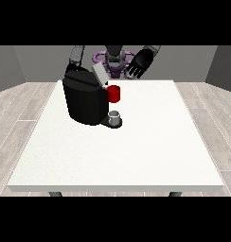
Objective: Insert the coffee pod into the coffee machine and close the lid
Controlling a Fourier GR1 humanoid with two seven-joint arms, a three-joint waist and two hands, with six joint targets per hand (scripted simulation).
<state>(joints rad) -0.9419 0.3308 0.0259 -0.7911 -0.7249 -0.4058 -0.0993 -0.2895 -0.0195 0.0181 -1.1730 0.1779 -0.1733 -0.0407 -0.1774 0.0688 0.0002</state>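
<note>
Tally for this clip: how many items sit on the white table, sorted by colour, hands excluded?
Black: 1, the coffee machine, with a grey lid tilted open.
Red: 1, the red cylinder at the machine's front.
Grey: 1, the small cup on the machine's base.
Total: 3

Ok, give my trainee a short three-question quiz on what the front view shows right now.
1. True or false: the lid of the coffee machine is raised.
2. What colour is the cup-shaped part at the machine's front? A) blue B) red C) green
3. What stands on the machine's base, below the red part?

Key: 1 true. 2 B. 3 a small grey cup.

The hand at the view's right hangs open above the table's far edge.
</note>
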